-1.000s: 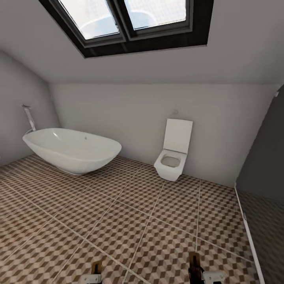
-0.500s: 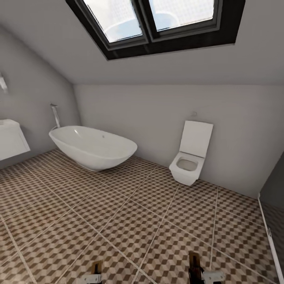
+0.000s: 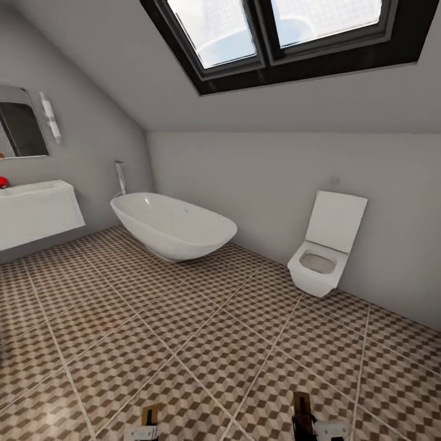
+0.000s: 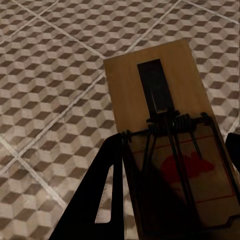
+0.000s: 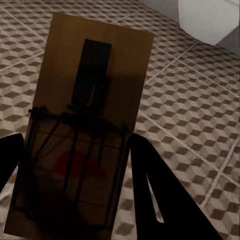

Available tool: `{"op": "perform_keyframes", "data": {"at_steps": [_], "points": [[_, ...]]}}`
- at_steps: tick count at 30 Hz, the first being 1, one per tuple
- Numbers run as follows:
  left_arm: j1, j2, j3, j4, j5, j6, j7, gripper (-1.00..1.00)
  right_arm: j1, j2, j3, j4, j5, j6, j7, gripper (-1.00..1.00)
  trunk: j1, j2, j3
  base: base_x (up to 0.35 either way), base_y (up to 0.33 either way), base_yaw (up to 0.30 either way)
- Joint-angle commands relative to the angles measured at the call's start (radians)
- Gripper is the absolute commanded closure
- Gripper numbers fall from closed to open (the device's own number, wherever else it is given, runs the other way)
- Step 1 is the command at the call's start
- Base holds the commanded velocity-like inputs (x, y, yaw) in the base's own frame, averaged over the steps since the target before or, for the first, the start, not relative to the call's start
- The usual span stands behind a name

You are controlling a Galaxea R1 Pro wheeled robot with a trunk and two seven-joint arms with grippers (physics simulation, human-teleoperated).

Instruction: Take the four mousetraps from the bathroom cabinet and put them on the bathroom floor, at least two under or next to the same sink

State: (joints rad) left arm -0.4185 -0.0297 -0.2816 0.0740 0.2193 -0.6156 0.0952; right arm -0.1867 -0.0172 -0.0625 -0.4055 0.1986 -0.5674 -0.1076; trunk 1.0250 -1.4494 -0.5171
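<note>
Each pincer pinches a mousetrap. In the left wrist view, the left pincer (image 4: 172,200) has its dark fingers (image 4: 102,195) against the long edges of a flat wooden mousetrap (image 4: 160,115), whose long axis runs straight out along the fingers, bare end pointing away, wire spring and red mark nearest the pincer. The right pincer (image 5: 75,185) grips the second mousetrap (image 5: 95,85) the same way, lengthwise, metal bar outward. Both boards hang above the floor (image 3: 184,331), square tiles printed with brown and beige cubes. The white boxy sink (image 3: 37,211) hangs on the left wall, beside a smooth oval bathtub (image 3: 174,225); a toilet (image 3: 324,251) stands at right.
</note>
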Motion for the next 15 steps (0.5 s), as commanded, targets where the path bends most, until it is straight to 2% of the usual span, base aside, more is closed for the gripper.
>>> {"op": "perform_keyframes", "data": {"at_steps": [1,6,15], "points": [[-0.002,-0.001,-0.008,0.004,0.002,-0.006,0.007,1.0,0.0,0.0,-0.004,0.001,0.007,-0.003,-0.003,1.0,0.0,-0.001,-0.001,0.0,0.0,0.277],[-0.002,-0.001,-0.008,0.004,0.003,-0.006,0.008,1.0,0.0,0.003,-0.003,0.001,0.007,-0.003,-0.002,1.0,0.0,-0.001,-0.001,0.074,0.0,0.277],[-0.002,-0.001,-0.008,0.004,0.003,-0.006,0.008,1.0,0.0,0.014,-0.003,0.001,0.008,-0.003,-0.002,1.0,0.0,-0.001,-0.001,0.231,0.0,0.277]]}}
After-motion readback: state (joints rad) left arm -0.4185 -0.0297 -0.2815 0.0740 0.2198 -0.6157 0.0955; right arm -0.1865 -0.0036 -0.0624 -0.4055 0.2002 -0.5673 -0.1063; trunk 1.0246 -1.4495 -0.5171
